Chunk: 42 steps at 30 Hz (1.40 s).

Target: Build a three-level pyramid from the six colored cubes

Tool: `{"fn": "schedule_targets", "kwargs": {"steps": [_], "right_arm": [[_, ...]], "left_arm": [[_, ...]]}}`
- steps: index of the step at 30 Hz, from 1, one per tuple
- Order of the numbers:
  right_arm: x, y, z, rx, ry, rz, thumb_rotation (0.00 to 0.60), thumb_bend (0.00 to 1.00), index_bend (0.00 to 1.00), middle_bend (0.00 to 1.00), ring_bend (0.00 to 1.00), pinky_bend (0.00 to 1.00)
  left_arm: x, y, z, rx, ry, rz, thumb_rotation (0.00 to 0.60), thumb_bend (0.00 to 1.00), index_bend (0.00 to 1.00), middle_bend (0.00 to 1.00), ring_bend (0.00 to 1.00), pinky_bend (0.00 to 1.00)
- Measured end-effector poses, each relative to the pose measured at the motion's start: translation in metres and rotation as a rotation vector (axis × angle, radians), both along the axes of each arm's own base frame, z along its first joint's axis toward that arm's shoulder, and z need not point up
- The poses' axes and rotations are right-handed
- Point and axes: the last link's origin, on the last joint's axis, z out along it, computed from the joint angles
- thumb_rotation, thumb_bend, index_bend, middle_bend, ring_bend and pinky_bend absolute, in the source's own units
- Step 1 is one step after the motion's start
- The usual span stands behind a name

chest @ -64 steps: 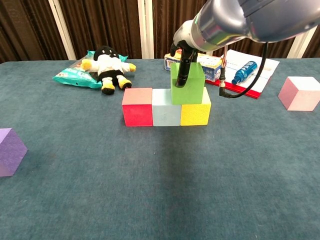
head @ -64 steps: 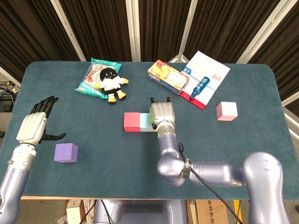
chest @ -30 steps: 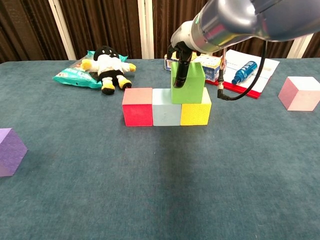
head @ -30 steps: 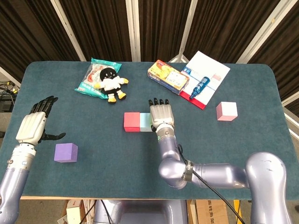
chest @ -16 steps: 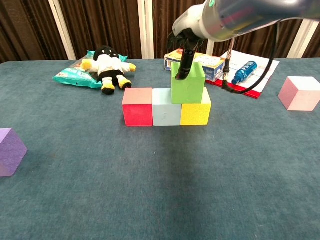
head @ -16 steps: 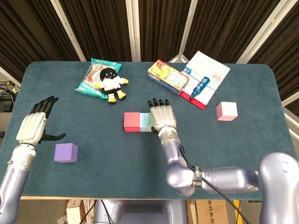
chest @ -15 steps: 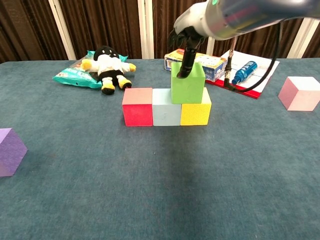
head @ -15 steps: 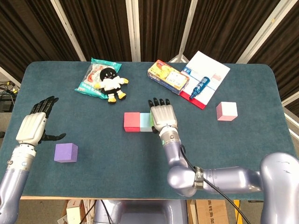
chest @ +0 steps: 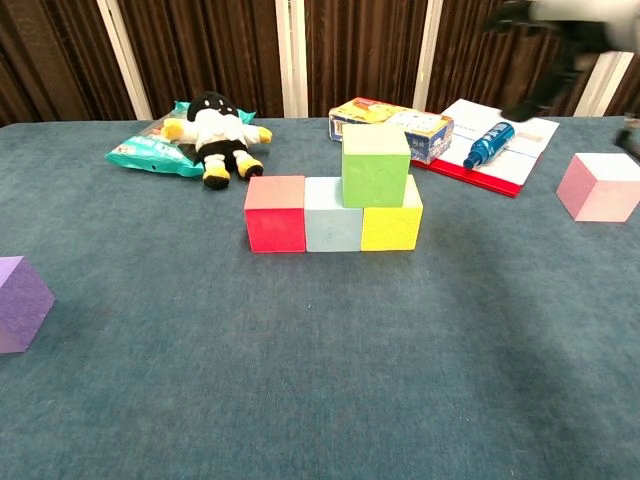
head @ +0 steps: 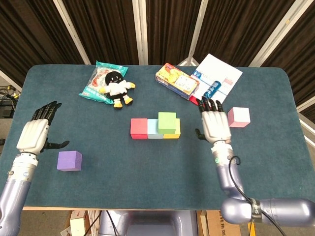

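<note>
green cube [head: 167, 122] sits untouched; right hand [head: 214, 125] open, empty.

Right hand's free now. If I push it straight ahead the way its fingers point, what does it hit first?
Probably nothing on the table, not even the blue bottle lying on the white booklet: the right hand points toward the table's far edge, fingers just short of it. The hand is well up, so it should pass over.
</note>
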Motion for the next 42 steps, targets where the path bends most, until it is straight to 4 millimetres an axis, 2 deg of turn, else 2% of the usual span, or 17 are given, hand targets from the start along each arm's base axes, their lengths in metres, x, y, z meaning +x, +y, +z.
{"fn": "schedule_targets", "kwargs": {"steps": [2, 9, 17, 21, 31, 36, 42], "right_arm": [[-0.025, 0.011, 0.007, -0.035, -0.025, -0.023, 0.6, 0.36, 0.0, 0.0, 0.0, 0.0], [-0.088, 0.045, 0.026, -0.125, -0.06, -0.04, 0.6, 0.36, 0.0, 0.0, 0.0, 0.0], [-0.134, 0.063, 0.039, -0.191, -0.071, -0.069, 0.6, 0.36, 0.0, 0.0, 0.0, 0.0], [-0.137, 0.061, 0.039, -0.199, -0.082, -0.061, 0.6, 0.36, 0.0, 0.0, 0.0, 0.0], [-0.138, 0.059, 0.034, -0.184, -0.127, -0.07, 0.6, 0.36, 0.0, 0.0, 0.0, 0.0], [-0.138, 0.059, 0.034, -0.183, -0.146, -0.073, 0.6, 0.36, 0.0, 0.0, 0.0, 0.0], [-0.138, 0.059, 0.035, -0.184, -0.158, -0.074, 0.6, 0.36, 0.0, 0.0, 0.0, 0.0]], "left_arm": [[0.0, 0.0, -0.001, 0.002, 0.008, -0.002, 0.6, 0.09, 0.0, 0.0, 0.0, 0.01], [0.001, -0.001, -0.006, 0.022, 0.018, -0.01, 0.6, 0.09, 0.0, 0.0, 0.0, 0.01], [-0.002, -0.01, -0.01, 0.019, 0.034, -0.009, 0.6, 0.09, 0.0, 0.0, 0.0, 0.01], [-0.006, -0.018, -0.012, 0.004, 0.05, -0.01, 0.6, 0.09, 0.0, 0.0, 0.0, 0.01], [-0.032, -0.053, -0.014, -0.083, 0.142, 0.033, 0.6, 0.09, 0.0, 0.01, 0.0, 0.01], [-0.045, -0.067, -0.021, -0.139, 0.177, 0.07, 0.6, 0.09, 0.0, 0.07, 0.0, 0.01], [-0.062, -0.069, -0.03, -0.176, 0.248, 0.097, 0.6, 0.09, 0.0, 0.16, 0.0, 0.01]]}}
